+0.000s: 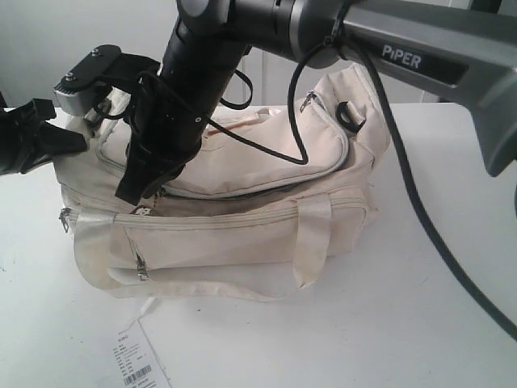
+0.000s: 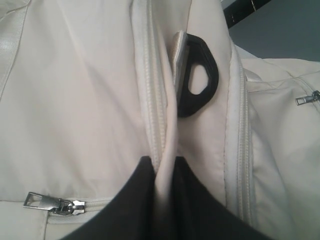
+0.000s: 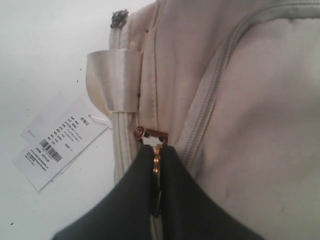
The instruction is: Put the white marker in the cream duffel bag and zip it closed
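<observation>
Your cream duffel bag [image 1: 242,218] sits in the middle of the exterior frame on the white table [image 1: 404,315], long side toward the camera, with a strap handle [image 1: 311,242] hanging down its front. A barcode paper tag [image 1: 133,365] lies on the table at the lower left, just off the bag's near corner.

Your right gripper [image 1: 133,192] reaches across from the upper right and comes down on the bag's top left of centre. In its wrist view the right gripper [image 3: 156,156] is pinched tight on a brass-coloured zipper pull [image 3: 157,162], just below the slider [image 3: 150,133].

Your left gripper [image 1: 69,141] is at the bag's left end. In its own wrist view the left gripper [image 2: 161,167] is clamped on a raised fold of the bag's cream fabric beside a zip track, with a black clip [image 2: 197,80] just beyond.

The white marker shows in none of the views.
</observation>
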{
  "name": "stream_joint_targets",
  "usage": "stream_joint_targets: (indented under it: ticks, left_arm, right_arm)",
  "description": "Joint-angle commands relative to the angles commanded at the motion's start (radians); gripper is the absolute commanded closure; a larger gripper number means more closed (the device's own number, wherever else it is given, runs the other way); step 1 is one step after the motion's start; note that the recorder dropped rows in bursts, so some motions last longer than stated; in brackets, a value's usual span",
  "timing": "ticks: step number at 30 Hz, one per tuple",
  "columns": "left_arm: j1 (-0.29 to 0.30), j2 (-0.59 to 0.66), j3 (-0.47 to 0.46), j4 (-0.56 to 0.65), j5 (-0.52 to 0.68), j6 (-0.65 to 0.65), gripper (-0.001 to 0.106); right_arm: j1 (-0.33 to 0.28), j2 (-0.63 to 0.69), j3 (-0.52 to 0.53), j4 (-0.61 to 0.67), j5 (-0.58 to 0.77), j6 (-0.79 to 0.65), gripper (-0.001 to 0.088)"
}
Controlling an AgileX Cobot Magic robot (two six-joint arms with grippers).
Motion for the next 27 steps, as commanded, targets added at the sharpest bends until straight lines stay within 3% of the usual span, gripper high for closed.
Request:
stream_joint_targets:
  ticks: [27]
  left_arm:
    - [0.0, 0.0, 0.0, 0.0, -0.007, 0.0, 0.105]
  right_arm:
    - [0.0, -0.034, 0.069, -0.044, 0.0, 0.044, 0.0868]
